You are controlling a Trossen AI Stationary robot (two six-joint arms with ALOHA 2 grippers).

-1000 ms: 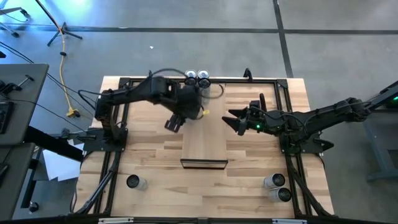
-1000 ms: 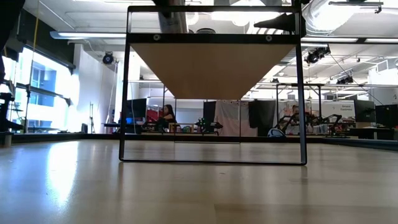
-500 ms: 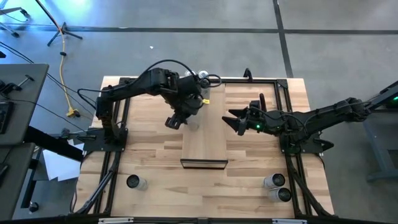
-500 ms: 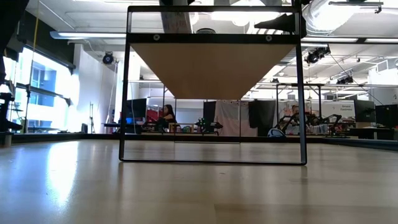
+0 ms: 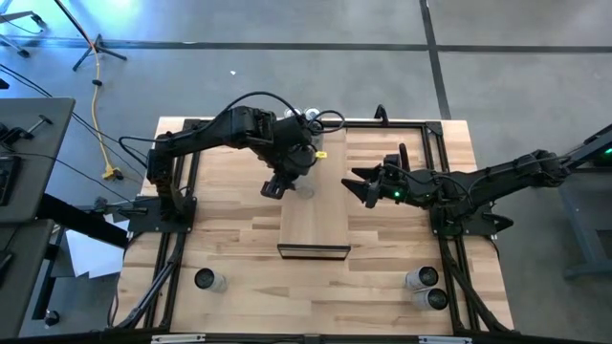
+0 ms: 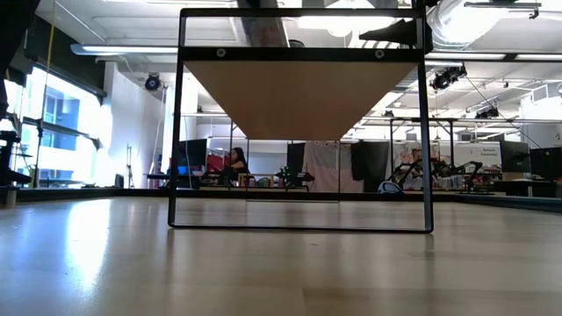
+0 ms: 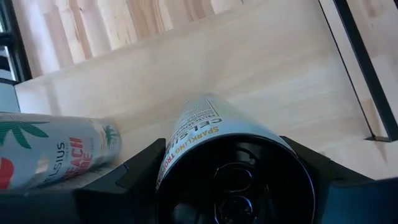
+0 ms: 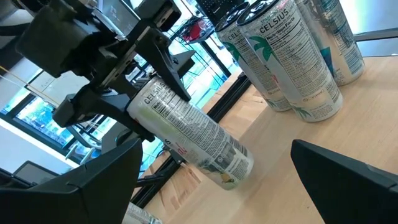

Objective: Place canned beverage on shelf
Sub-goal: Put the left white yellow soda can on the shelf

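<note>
the left gripper (image 5: 279, 183) grips a slim silver celsius can (image 8: 194, 134) tilted above the middle of the long light-wood shelf (image 5: 315, 215). the left wrist view reads "sparkling" on it (image 7: 205, 127), and a second can standing beside, lettered "peach" (image 7: 53, 155), which the high view hides. the right gripper (image 5: 361, 185) hangs just right of the shelf, fingers spread wide and empty; its wrist view shows upright celsius cans (image 8: 292, 62) behind. the low view shows only the shelf's underside (image 6: 300, 92).
</note>
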